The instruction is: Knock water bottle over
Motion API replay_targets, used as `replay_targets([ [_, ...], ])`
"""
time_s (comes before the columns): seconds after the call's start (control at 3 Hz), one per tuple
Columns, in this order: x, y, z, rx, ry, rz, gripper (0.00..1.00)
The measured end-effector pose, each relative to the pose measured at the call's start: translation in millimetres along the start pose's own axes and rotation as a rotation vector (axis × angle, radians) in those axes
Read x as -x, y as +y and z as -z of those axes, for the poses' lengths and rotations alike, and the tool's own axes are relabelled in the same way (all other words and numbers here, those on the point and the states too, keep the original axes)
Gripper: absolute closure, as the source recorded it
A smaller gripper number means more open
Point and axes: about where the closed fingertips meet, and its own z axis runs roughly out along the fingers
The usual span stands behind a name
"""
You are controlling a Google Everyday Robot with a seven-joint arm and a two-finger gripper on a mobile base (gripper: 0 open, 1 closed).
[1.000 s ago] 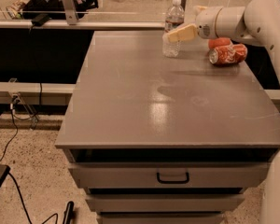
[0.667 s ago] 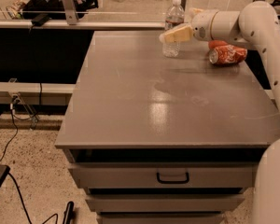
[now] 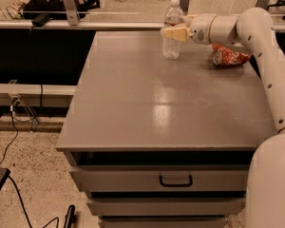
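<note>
The water bottle (image 3: 172, 45), clear ribbed plastic with a white cap, stands upright at the far edge of the grey table (image 3: 166, 103). My gripper (image 3: 170, 33) reaches in from the right at the height of the bottle's label band and overlaps its middle. It is about half open and looks empty. I cannot tell whether it touches the bottle. The white arm (image 3: 256, 37) runs along the right side of the view.
A crushed orange-red soda can (image 3: 230, 57) lies on the table to the right of the bottle, under the arm. The table has drawers (image 3: 175, 179) at the front. A rail and cables are at the left, beyond the table.
The gripper has moved a little left across the bottle. The bottle still stands upright and the can has not moved.
</note>
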Motion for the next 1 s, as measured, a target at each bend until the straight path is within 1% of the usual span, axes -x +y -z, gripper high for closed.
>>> replay_targets([
  [0.33, -2, -1, -3, 0.011, -0.016, -0.012, 0.65],
  [0.67, 6, -5, 5, 0.007, -0.017, 0.004, 0.88],
  [1.0, 22, 8, 9, 0.032, 0.092, 0.071, 1.00],
])
